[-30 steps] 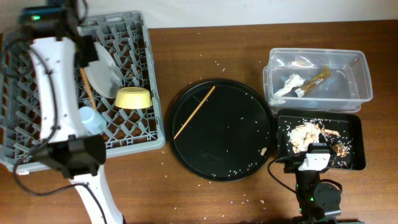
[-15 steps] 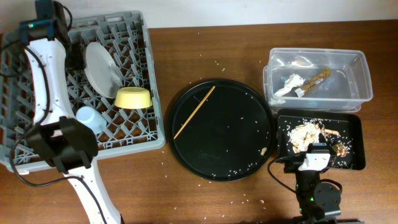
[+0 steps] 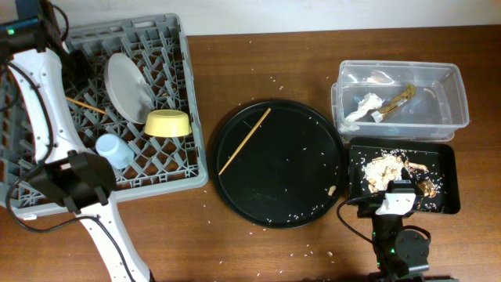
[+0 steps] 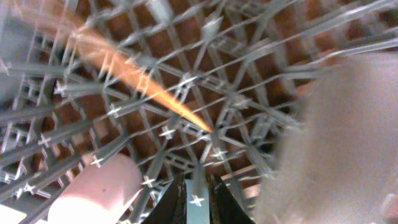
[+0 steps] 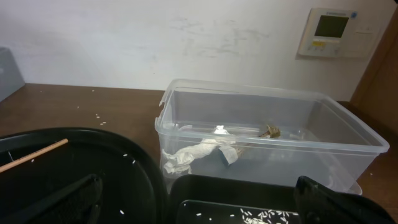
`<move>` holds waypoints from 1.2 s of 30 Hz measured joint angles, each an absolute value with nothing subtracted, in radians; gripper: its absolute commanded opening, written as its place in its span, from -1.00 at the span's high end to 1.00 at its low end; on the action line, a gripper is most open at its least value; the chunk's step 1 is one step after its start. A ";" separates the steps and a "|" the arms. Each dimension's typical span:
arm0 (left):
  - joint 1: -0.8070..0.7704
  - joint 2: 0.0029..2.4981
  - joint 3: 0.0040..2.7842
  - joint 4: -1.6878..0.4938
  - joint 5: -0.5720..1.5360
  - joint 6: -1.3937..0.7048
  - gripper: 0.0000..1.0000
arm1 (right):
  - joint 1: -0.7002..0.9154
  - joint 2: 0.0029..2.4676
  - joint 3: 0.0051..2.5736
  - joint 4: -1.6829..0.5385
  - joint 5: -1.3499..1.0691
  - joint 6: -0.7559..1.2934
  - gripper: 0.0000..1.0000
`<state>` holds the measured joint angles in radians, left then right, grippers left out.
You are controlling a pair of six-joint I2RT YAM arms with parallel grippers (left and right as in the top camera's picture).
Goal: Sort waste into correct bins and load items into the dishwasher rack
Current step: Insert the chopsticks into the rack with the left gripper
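Note:
The dishwasher rack (image 3: 168, 47) holds the grey plate (image 3: 129, 86), yellow bowl (image 3: 167, 123), blue cup (image 3: 113, 149) and one chopstick (image 3: 86, 104) leaning with one end raised. The pink cup (image 4: 102, 190) shows only in the left wrist view. My left gripper (image 3: 77, 69) hovers over the rack's back left. Its jaws stand nearly together with nothing between them (image 4: 196, 199). The chopstick (image 4: 143, 78) lies apart from them. The second chopstick (image 3: 244, 141) lies on the round black tray. My right gripper (image 5: 199, 208) is open and empty at the small black tray's (image 3: 446, 157) front edge.
The clear tub (image 3: 458, 102) at the back right holds the napkin (image 3: 366, 106) and brown wrapper (image 3: 399, 98). Food scraps (image 3: 387, 168) lie in the small black tray. The large round black tray (image 3: 297, 180) sits mid-table. White grains are scattered about.
The chopstick that my left gripper carried over the rack now leans in it. The left arm has swung towards the rack's back left corner. The right arm has not moved.

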<state>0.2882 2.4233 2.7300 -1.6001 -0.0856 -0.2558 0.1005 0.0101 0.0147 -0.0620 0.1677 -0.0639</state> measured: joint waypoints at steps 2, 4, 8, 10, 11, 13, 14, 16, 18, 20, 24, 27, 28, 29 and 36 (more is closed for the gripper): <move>0.308 2.445 2.725 -1.602 -0.065 -0.229 0.36 | 0.101 0.010 0.015 -0.062 0.168 -0.064 -0.97; 0.298 2.444 2.727 -1.621 0.021 -0.189 0.28 | 0.101 0.010 0.015 -0.062 0.168 -0.064 -0.97; 0.112 2.303 2.727 -1.678 0.103 -0.143 0.16 | 0.101 0.010 0.015 -0.062 0.168 -0.064 -0.97; -0.139 2.274 2.725 -1.679 0.089 -0.096 0.09 | 0.101 0.010 0.015 -0.062 0.168 -0.064 -0.97; -0.274 2.279 2.687 -1.662 0.057 -0.085 0.09 | 0.101 0.010 0.015 -0.062 0.168 -0.064 -0.97; -0.423 2.325 2.564 -1.594 -0.007 -0.070 0.09 | 0.101 0.010 0.015 -0.062 0.168 -0.064 -0.97; -0.457 2.349 2.479 -1.550 -0.020 -0.059 0.10 | 0.101 0.010 0.015 -0.062 0.168 -0.064 -0.97; -0.508 2.403 2.290 -1.460 -0.010 0.015 0.10 | 0.101 0.010 0.015 -0.062 0.168 -0.064 -0.97; -0.535 2.428 2.106 -1.367 0.011 0.085 0.10 | 0.101 0.010 0.015 -0.062 0.168 -0.064 -0.97; -0.537 2.420 2.031 -1.246 0.013 0.098 0.80 | 0.101 0.010 0.015 -0.062 0.167 -0.064 -0.97; -0.531 2.426 2.087 -1.418 0.008 0.076 1.00 | 0.101 0.010 0.015 -0.062 0.168 -0.065 -0.97; -0.478 2.451 2.576 -1.676 -0.020 -0.063 1.00 | 0.101 0.010 0.014 -0.062 0.168 -0.064 -0.97; -0.411 2.434 2.720 -1.679 -0.037 -0.126 1.00 | 0.101 0.010 0.014 -0.062 0.167 -0.064 -0.97; -0.337 2.416 2.774 -1.683 -0.065 -0.191 1.00 | 0.101 0.010 0.014 -0.062 0.167 -0.064 -0.97; -0.001 2.506 2.791 -1.604 -0.246 -0.245 0.28 | 0.101 0.010 0.014 -0.062 0.168 -0.064 -0.97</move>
